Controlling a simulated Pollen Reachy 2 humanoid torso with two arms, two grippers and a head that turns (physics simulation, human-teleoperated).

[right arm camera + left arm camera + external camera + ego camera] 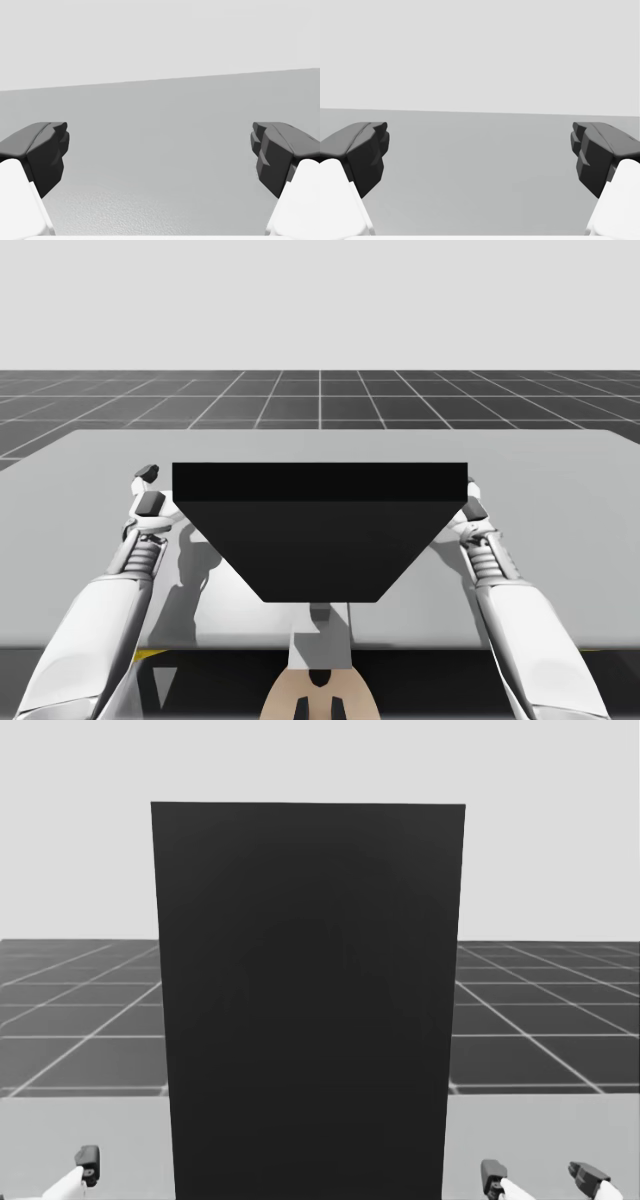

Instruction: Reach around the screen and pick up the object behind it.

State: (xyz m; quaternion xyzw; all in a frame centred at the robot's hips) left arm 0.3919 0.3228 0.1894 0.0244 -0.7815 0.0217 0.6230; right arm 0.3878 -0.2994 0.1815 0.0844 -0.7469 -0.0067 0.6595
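My left tool (480, 150) stands wide open with nothing between its fingers and bare table (480, 195) ahead of it. My right tool (160, 150) is spread just as wide and is just as empty. In the high view each one sits just beside an end of the screen (320, 530), the left at its left end and the right at its right end.

The main risk, as I judge it, is that an arm swinging round an end clips the screen's corner and tips the panel back onto whatever stands behind it. A blind reach could also push the object away or knock it over instead of straddling it. If both arms go in together, they may meet behind the panel.

The object lies behind the screen, and the black panel hides it. I cannot tell its shape, how it stands, or which end it is nearer, so I cannot say which arm is better placed. In the high view the screen's corner covers part of my right tool.
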